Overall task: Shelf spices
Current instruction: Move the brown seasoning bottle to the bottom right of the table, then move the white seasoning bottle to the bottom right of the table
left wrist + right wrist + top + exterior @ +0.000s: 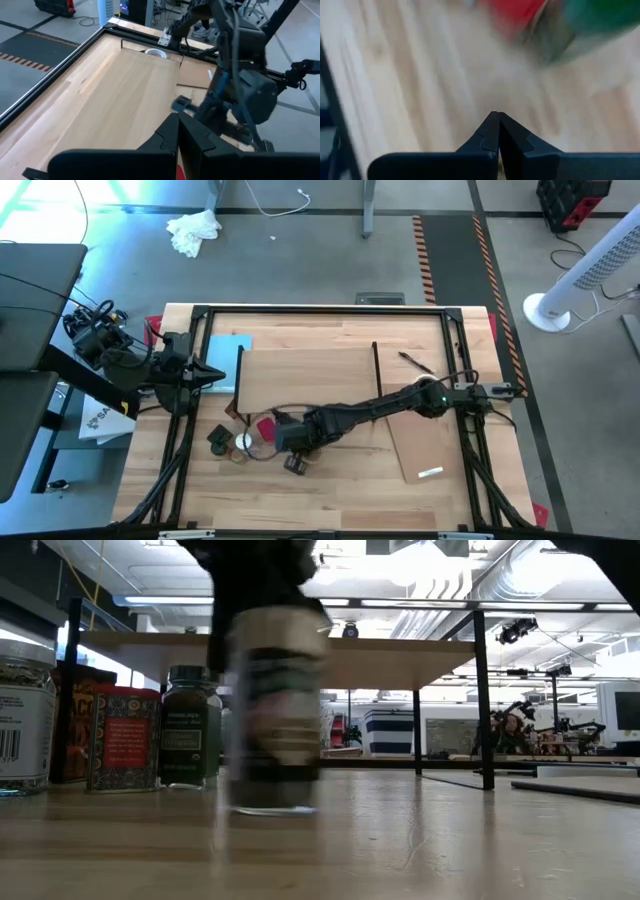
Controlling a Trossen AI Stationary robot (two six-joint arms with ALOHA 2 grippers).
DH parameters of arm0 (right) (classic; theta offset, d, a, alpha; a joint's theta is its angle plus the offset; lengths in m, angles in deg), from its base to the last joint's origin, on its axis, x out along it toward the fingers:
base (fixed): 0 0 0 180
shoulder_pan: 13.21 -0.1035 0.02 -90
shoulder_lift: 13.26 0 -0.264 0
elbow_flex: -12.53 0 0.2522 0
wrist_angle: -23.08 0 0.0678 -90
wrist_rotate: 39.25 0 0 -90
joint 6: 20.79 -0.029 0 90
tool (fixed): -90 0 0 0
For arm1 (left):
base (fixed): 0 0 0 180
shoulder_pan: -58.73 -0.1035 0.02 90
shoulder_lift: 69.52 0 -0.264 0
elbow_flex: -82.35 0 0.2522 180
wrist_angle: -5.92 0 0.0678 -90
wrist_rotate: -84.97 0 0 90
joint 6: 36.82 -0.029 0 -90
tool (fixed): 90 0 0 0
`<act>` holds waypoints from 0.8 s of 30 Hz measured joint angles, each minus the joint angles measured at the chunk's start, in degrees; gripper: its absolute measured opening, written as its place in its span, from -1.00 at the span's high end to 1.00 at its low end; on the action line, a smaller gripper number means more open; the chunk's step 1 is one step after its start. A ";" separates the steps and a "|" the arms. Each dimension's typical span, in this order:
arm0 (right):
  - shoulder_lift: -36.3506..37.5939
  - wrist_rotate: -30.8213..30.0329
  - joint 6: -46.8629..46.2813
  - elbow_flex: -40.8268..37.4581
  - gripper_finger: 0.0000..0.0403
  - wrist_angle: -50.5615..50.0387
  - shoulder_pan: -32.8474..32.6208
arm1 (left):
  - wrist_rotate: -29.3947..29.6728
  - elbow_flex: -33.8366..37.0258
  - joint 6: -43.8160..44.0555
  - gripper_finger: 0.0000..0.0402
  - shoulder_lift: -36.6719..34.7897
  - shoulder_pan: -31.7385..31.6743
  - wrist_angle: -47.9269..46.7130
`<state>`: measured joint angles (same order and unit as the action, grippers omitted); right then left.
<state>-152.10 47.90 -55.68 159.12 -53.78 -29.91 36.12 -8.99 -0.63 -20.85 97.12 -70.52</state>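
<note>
The shelf [300, 375] stands mid-table, its pale plank [400, 660] on thin black legs. Several spices cluster on the table in front of its left end: a red tin [125, 738], a green-topped jar [190, 725], a white-labelled jar [22, 720] and a dark jar [295, 465]. That dark jar [272, 710] stands nearest the front edge and shows blurred. My right gripper [283, 442] is shut and points down at its rim; in its wrist view bare wood shows just beyond the fingertips. My left gripper [218, 373] waits shut at the shelf's left end. My right gripper has the blurred jar's thin rim between its shut fingers [490, 131]. In the low view the dark hand sits right over the blurred jar's top [275, 615]. The jar stands upright with its base on the table.
A light-blue pad [228, 360] lies at the shelf's left end. A thin flat board [430, 445] with a small white piece lies at the right front. A white ring [156, 51] sits near the far right corner. Black frame rails [320, 310] border the table.
</note>
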 joint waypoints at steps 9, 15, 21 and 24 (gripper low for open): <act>0.52 4.38 4.09 -0.15 1.00 -17.90 -4.44 | 0.06 0.00 0.69 1.00 0.11 0.02 -0.93; 0.76 4.82 2.06 -0.15 1.00 -22.65 -6.76 | 0.18 -0.02 -0.34 1.00 0.09 0.02 -0.89; 4.57 -0.18 1.39 -0.10 1.00 -6.91 -4.41 | 0.08 -0.02 0.43 1.00 0.09 0.02 0.61; 5.68 -0.65 2.17 -0.02 1.00 1.11 -1.82 | -4.70 -0.12 -0.35 1.00 1.10 0.02 4.34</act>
<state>-146.42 47.25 -53.51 159.10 -52.67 -31.73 31.42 -9.11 -0.98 -19.76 97.15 -66.18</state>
